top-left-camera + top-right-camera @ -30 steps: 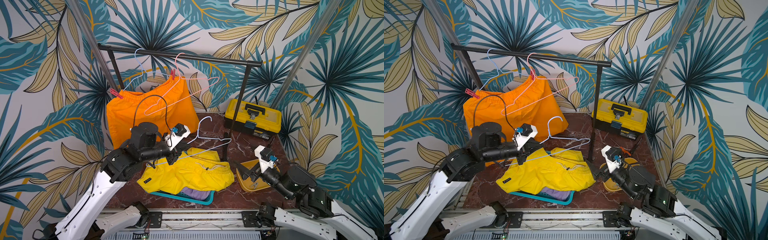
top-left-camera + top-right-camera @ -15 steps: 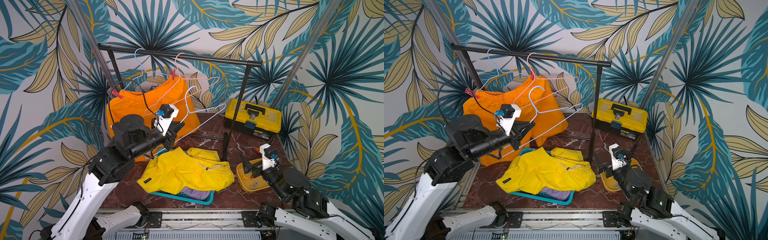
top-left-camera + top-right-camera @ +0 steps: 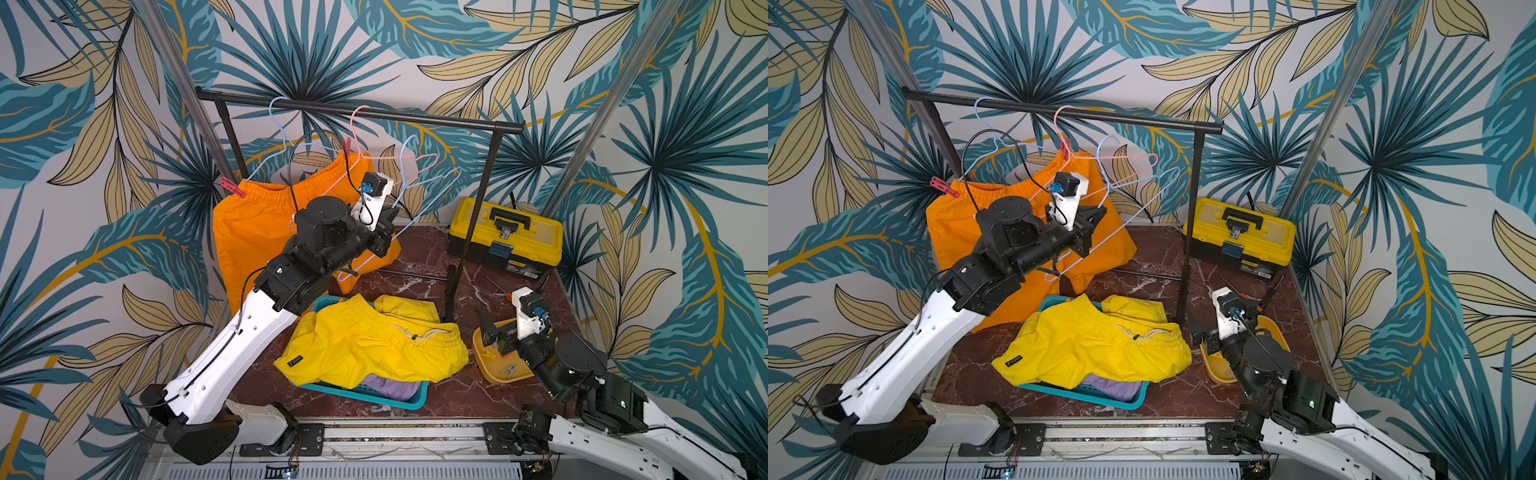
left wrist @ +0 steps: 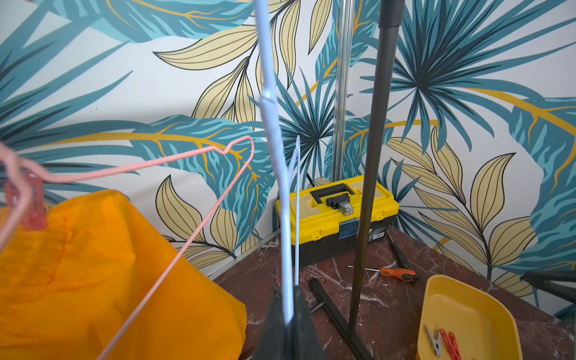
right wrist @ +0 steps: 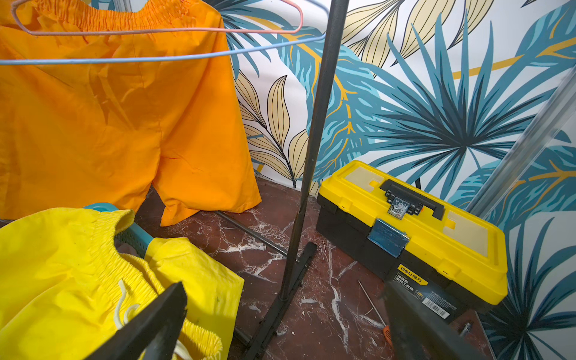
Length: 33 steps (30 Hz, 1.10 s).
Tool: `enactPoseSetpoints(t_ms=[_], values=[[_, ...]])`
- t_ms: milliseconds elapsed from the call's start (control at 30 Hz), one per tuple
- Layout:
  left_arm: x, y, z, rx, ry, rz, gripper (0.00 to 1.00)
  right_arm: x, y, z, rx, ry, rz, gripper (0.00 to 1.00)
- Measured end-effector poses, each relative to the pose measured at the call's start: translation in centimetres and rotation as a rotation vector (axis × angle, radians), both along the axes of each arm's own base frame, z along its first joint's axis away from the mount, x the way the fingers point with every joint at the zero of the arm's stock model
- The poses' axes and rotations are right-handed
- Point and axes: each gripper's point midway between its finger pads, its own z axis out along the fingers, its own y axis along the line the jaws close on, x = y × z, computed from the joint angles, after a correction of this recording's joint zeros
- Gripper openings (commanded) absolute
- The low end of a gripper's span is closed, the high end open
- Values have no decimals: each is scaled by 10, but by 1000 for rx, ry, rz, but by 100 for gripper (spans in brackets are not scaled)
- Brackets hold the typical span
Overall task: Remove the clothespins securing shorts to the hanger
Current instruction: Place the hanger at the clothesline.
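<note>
- My left fingers (image 4: 304,314) are clenched on a bare pale blue wire hanger (image 4: 270,124). I hold it up in front of the bright orange shorts (image 3: 257,232), with its hook below the black metal rail (image 3: 436,118).
- My right fingers (image 5: 156,321) are spread wide and grasp nothing. In both top views they sit high over the yellow plastic tray (image 4: 467,311).
- The orange shorts hang under the rail with a pink wire hanger (image 5: 156,31) across them. 2 red clothespins clip the waistband, 1 at its left corner (image 3: 230,187) and 1 at the top near the pink hanger's neck (image 3: 347,145).
- The bright yellow shorts (image 3: 365,345) lie loose over a teal plastic basket (image 3: 411,403) on the dark red marble bench (image 3: 419,257). Lilac fabric (image 3: 390,388) shows beneath them.
- A pale grey clothespin (image 4: 433,336) and red ones (image 4: 448,339) lie in the tray.
</note>
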Motion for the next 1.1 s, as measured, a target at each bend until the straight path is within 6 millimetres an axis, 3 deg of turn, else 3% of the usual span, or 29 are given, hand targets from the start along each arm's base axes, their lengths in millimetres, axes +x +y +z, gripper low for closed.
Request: enactPoseSetpoints(t_ms=[467, 600, 800, 833, 1000, 1100], values=[[45, -41, 37, -45, -98, -23, 0, 4, 7, -10, -21, 10, 5, 99], [59, -53, 29, -33, -90, -23, 0, 5, 9, -10, -22, 8, 6, 100], [80, -68, -2, 13, -49, -13, 0, 4, 10, -9, -17, 5, 13, 99], [82, -69, -3, 12, -51, -12, 3, 4, 10, -10, -18, 6, 13, 100], [79, -67, -12, 24, -36, -14, 47, 5, 11, -14, -24, 9, 13, 99], [73, -64, -25, 45, -10, -25, 83, 5, 12, -16, -28, 10, 14, 100]])
